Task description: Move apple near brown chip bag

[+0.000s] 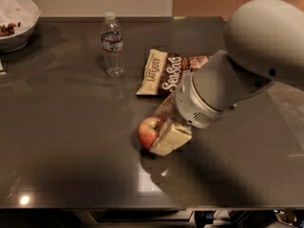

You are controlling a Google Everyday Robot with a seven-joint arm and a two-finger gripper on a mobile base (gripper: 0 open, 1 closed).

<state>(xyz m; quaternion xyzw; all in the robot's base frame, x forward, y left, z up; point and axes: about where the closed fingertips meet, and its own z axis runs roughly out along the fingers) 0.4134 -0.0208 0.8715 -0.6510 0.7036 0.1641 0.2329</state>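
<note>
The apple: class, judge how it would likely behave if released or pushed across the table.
Round and smooth-skinned, the apple would probably roll on the glossy table. It seems rigid, showing no denting in the gripper clamped on it, just in front of the brown chip bag.

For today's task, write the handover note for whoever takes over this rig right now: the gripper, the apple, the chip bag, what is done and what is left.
The gripper is shut on the apple, one finger on each side, near the table's middle.
The apple is in the grip, just in front of the bag, with a gap between them. I cannot tell whether it is clear of the table.
The bag lies flat, right of the bottle.
Done: apple grasped.
Left: probably bring it a little closer to the bag, set it down, release and withdraw.
</note>
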